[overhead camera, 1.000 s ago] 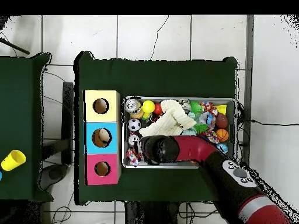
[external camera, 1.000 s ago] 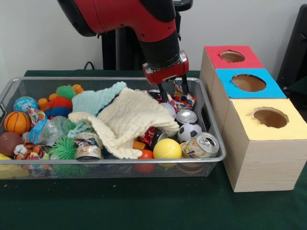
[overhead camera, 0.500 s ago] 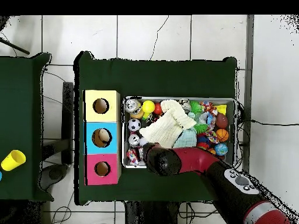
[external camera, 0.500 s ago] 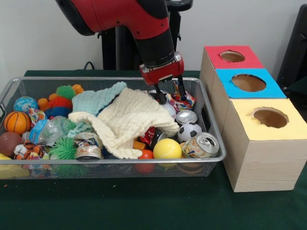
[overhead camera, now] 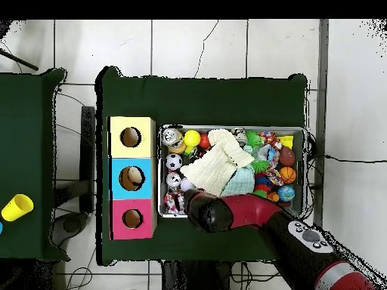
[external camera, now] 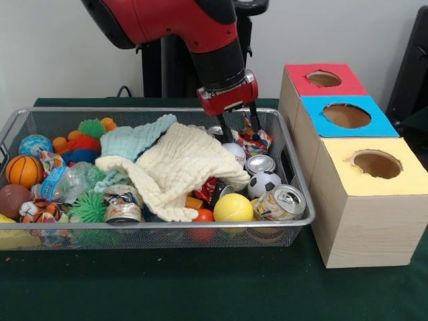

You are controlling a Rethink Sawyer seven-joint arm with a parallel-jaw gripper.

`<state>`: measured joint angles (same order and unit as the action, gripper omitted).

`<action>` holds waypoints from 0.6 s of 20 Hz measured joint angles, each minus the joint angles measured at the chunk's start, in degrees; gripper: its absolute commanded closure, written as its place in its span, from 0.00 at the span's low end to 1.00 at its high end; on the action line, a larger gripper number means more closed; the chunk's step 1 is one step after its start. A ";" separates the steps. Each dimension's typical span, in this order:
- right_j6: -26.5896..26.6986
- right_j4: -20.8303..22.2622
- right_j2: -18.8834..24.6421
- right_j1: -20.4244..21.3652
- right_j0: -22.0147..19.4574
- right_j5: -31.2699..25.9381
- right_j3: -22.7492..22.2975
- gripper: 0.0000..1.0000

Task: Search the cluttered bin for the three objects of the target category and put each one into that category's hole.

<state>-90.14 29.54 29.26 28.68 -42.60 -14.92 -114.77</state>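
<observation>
Front view, left to right: a cream cloth (external camera: 184,167) covers the middle of the wire bin (external camera: 160,227), and near the bin's far right corner the gripper (external camera: 239,131) has shifted slightly since a moment ago, its fingers spread and empty over a white ball (external camera: 234,153). No grasp has landed yet, I judge. The arm descends steeply, tilted. Three boxes (external camera: 348,160) stand at right.

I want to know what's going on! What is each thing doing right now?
gripper: open, empty, above the bin's clutter
cream cloth: crumpled over the toys
can: lying on its side
wire bin: full
blue box: hole holds something
</observation>
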 measured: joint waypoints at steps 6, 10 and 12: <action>0.00 2.44 -0.14 -2.40 0.02 1.61 -0.89 0.00; -0.01 6.22 -1.26 -4.18 0.72 6.07 -1.81 1.00; -0.01 6.81 -1.67 -4.36 0.92 7.61 -2.17 1.00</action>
<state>-90.15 36.35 27.59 24.32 -41.67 -7.31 -116.94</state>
